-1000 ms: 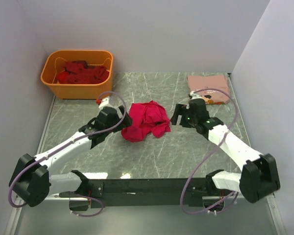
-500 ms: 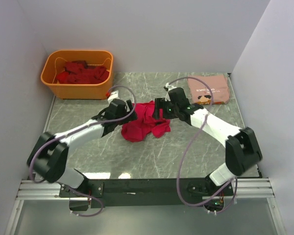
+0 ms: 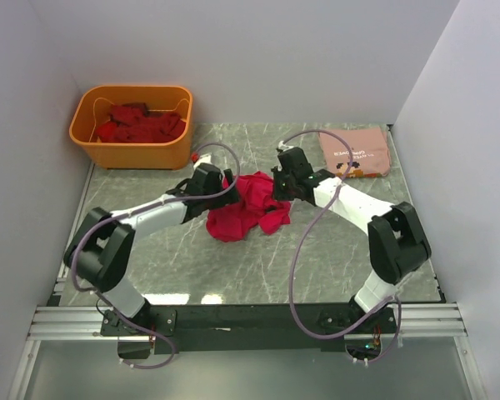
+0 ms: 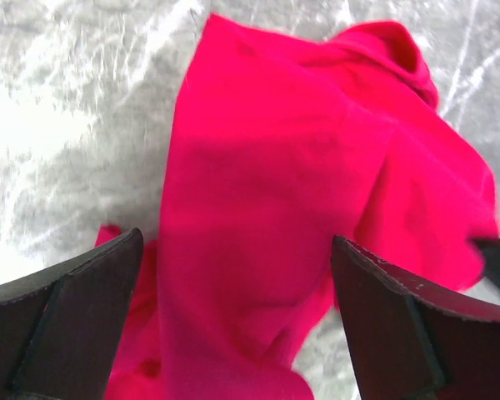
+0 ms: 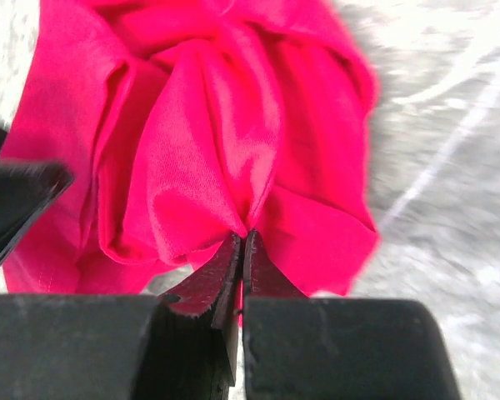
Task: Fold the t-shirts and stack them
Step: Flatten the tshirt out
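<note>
Top external view has the crimson t-shirt (image 3: 248,207) lying crumpled in the middle of the marble tabletop (image 3: 258,267). Its heap runs on a slant from far right to near left, and one arm reaches in from each side. The right gripper (image 3: 283,187) is at the shirt's far right edge, and the right wrist view shows it clenched on a small pinch of the crimson cloth, which fans out beyond the tips in gathered folds. The left gripper (image 3: 222,183) is at the far left edge. Seen from the left wrist, its fingers (image 4: 75,308) are spread wide with a broad fold of shirt beneath the gap and nothing yet held. So the shirt lies between the two grippers, to the right of the left one and to the left of the right one. Spreading it flat likely depends on the left gripper closing on the cloth under it, so the two can pull apart across the heap. A folded salmon t-shirt (image 3: 354,152) rests at the far right, and dark red t-shirts (image 3: 140,125) fill the orange tub (image 3: 133,156) at the far left, so most of the folding appears to be ahead.
</note>
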